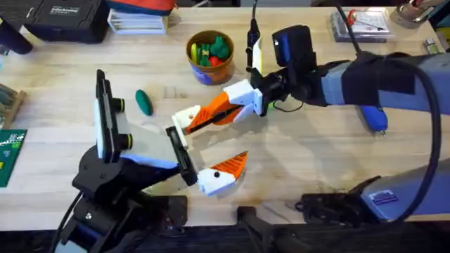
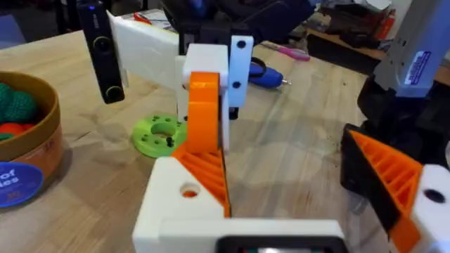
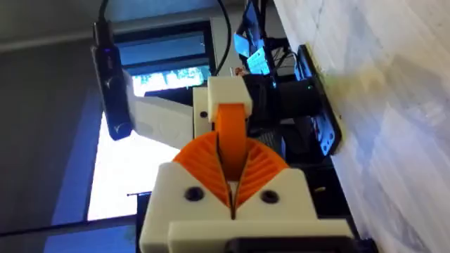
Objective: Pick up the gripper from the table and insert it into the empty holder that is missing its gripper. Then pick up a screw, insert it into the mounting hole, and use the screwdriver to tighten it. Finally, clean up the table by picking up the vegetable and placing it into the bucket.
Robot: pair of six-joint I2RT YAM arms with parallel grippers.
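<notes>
Claws meet mid-tabletop [image 1: 295,161]. Right claw [image 1: 214,112] has its orange pads pinched onto the loose orange gripper [image 1: 204,118], its base seated in the white holder [image 1: 184,119] on the left arm. Left claw [image 1: 204,151] gapes wide: one jaw carries an orange finger [image 1: 230,165], the other is the holder with the gripper set in it. Vegetable [image 1: 144,102] lies on the wood, apart from the claws. Bucket [image 1: 210,56] stands beyond, holding coloured toys. Screwdriver [image 1: 374,118] lies partly under the right arm. Green ring [image 2: 160,134] lies flat near the bucket.
</notes>
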